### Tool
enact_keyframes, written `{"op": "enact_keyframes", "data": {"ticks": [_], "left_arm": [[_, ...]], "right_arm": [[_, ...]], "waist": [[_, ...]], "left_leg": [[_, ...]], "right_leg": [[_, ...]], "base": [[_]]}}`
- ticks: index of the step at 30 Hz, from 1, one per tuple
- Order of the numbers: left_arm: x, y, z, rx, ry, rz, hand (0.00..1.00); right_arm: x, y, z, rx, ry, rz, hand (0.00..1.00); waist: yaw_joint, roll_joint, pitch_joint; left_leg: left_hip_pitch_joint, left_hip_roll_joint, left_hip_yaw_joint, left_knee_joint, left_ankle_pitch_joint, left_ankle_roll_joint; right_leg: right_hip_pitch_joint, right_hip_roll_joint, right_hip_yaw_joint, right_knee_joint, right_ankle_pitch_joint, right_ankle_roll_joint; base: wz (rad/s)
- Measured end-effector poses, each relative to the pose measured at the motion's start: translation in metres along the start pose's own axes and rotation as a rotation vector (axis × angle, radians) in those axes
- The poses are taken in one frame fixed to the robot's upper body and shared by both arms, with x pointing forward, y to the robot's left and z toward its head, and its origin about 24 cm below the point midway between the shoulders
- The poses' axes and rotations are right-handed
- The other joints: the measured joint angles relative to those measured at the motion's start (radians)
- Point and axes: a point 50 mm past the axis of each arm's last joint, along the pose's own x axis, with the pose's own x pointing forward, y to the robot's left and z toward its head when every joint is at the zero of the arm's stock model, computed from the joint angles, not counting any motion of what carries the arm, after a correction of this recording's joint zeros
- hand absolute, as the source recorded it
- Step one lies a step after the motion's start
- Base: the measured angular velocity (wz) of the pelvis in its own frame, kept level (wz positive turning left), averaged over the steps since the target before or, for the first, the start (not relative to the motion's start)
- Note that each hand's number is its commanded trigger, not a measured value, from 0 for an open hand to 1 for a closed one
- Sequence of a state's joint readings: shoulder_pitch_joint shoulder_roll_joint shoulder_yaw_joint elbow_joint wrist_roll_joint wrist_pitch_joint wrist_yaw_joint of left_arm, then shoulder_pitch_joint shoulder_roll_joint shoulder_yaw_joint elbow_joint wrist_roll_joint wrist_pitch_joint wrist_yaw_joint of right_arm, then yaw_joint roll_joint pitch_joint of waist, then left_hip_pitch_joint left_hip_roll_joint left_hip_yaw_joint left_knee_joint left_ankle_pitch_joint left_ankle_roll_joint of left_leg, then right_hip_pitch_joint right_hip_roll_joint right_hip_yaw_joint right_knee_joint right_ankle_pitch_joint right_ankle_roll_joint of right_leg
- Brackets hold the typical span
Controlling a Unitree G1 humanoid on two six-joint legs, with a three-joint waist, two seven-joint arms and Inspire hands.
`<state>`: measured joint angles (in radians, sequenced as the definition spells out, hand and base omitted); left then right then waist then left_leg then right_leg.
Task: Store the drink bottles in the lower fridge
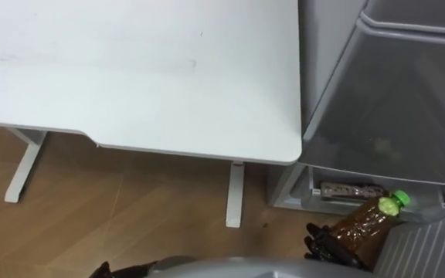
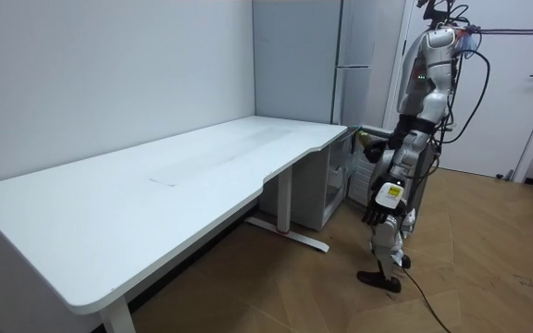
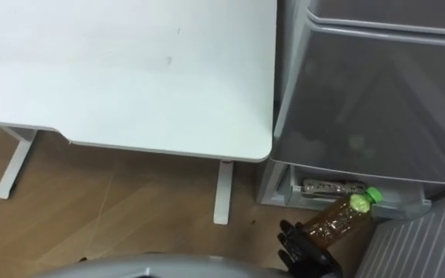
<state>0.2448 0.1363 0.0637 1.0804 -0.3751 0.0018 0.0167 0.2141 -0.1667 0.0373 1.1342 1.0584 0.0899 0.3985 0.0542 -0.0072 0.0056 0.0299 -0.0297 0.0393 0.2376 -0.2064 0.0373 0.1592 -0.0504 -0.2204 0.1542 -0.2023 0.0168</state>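
Observation:
A bottle (image 1: 365,222) of brown drink with a green cap is tilted toward the fridge, and my right hand (image 1: 327,243) is shut round its lower part at the bottom right. The cap points at the open lower fridge compartment (image 1: 315,193), where a dark patterned item (image 1: 351,189) lies on a shelf. The grey upper fridge door (image 1: 392,93) above it is closed. In the room view I stand facing the fridge (image 2: 340,92) with the bottle (image 2: 368,145) held out at waist height. My left hand (image 2: 375,215) hangs by my thigh, fingers relaxed.
A large white table (image 1: 130,69) fills the left, its corner close to the fridge and its leg (image 1: 235,193) on the wooden floor. A ribbed white panel (image 1: 431,247) stands at the lower right beside the bottle. A white room door (image 2: 526,92) is behind me.

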Motion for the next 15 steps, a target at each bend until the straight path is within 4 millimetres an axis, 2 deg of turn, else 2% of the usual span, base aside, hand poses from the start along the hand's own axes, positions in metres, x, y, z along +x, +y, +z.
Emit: {"op": "enact_keyframes", "data": {"ticks": [6, 13, 15], "left_arm": [[0.0, 0.0, -0.002, 0.051, 0.004, -0.01, 0.0], [-0.002, 0.004, -0.006, 0.068, 0.013, 0.002, 0.0], [-0.002, 0.004, -0.006, 0.069, 0.012, 0.001, 0.0]], "right_arm": [[0.005, 0.007, 0.006, 0.039, -0.015, -0.031, 1.0], [0.016, 0.037, 0.026, 0.175, -0.112, 0.05, 1.0], [0.019, 0.045, 0.033, 0.234, -0.138, 0.076, 1.0]], "waist": [[0.0, 0.001, 0.002], [0.005, -0.005, 0.0057], [0.004, -0.006, 0.009]], "left_leg": [[0.009, 0.001, 0.003, -0.001, 0.0, 0.0], [0.0, -0.003, 0.002, 0.001, -0.001, 0.001], [-0.003, -0.004, 0.0, 0.002, -0.001, 0.001]], "right_leg": [[0.002, -0.001, 0.001, 0.002, 0.001, -0.001], [0.001, -0.003, -0.004, -0.005, -0.001, 0.001], [0.0, -0.003, -0.006, -0.005, -0.001, 0.001]], "base": [[0.0], [0.01], [0.07]]}}
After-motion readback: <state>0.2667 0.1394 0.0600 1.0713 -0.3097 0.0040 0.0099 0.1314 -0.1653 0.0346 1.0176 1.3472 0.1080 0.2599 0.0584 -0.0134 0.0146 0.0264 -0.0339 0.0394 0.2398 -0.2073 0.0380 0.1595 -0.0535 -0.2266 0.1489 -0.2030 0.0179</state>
